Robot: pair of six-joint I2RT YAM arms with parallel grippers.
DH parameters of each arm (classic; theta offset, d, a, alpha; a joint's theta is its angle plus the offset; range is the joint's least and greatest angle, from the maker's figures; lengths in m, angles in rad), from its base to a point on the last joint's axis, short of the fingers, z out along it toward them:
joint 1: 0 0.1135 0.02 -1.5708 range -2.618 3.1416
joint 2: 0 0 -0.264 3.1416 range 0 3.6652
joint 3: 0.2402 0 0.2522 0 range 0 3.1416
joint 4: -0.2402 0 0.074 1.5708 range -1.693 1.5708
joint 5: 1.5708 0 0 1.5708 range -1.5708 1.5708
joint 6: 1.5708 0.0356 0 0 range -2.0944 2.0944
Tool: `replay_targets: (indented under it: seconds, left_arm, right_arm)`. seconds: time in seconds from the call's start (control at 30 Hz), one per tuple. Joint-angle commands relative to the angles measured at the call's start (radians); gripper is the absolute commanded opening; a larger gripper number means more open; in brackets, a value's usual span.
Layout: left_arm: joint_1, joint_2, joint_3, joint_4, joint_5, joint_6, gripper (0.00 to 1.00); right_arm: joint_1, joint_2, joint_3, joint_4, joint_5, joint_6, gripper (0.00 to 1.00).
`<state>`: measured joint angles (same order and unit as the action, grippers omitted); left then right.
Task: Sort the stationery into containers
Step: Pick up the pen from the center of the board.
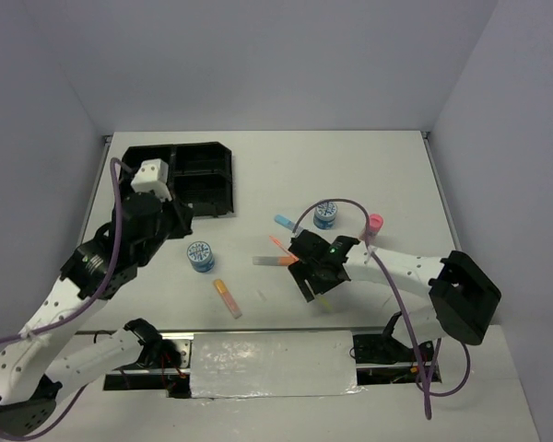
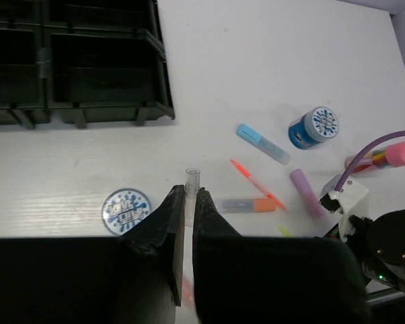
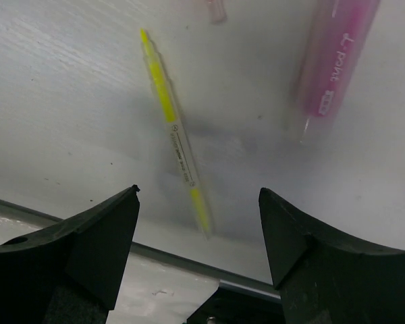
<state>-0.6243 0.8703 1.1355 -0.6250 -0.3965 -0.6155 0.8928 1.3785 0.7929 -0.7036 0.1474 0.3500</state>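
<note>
Right hand [image 3: 197,196] above slim yellow pen [image 3: 172,128]

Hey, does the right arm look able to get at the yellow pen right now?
Probably yes. The right tool hangs open over the yellow pen, a finger on either side, and the pink marker lies off to one side.

Two tubs [image 1: 200,256], one bottle [image 1: 373,225], one tray [image 1: 208,184], perhaps six markers [image 1: 226,297].
</note>
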Motion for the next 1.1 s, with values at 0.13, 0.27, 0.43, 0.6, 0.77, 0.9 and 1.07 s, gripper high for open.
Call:
replay_targets:
  seconds: [0.13,0.27,0.43,0.6,0.77,0.9,1.07]
  left_arm:
    - [0.005,-0.172,-0.144,-0.021,-0.107,0.137,0.0]
    - [0.005,-0.2,-0.191,0.015,-0.068,0.146,0.0]
    - [0.005,-0.2,-0.187,0.007,-0.073,0.142,0.0]
    - [0.005,-0.214,-0.181,0.007,-0.077,0.131,0.0]
    - [0.005,-0.22,-0.174,0.01,-0.068,0.117,0.0]
    - [0.005,-0.226,-0.163,0.019,-0.041,0.085,0.0]
    - [0.005,-0.235,-0.18,0.157,0.099,0.037,0.0]
  right_arm:
    - [0.017,0.089,0.043,0.07,-0.029,-0.006,0.72]
    - [0.017,0.137,0.037,0.084,-0.038,-0.003,0.7]
    - [0.015,0.16,0.013,0.107,-0.069,0.001,0.47]
    - [0.023,0.126,-0.004,0.124,-0.101,0.003,0.19]
    - [0.023,0.071,-0.027,0.124,-0.103,0.012,0.0]
    - [0.054,-0.03,-0.027,0.104,-0.106,0.017,0.0]
    - [0.116,-0.264,-0.001,0.107,-0.143,0.027,0.0]
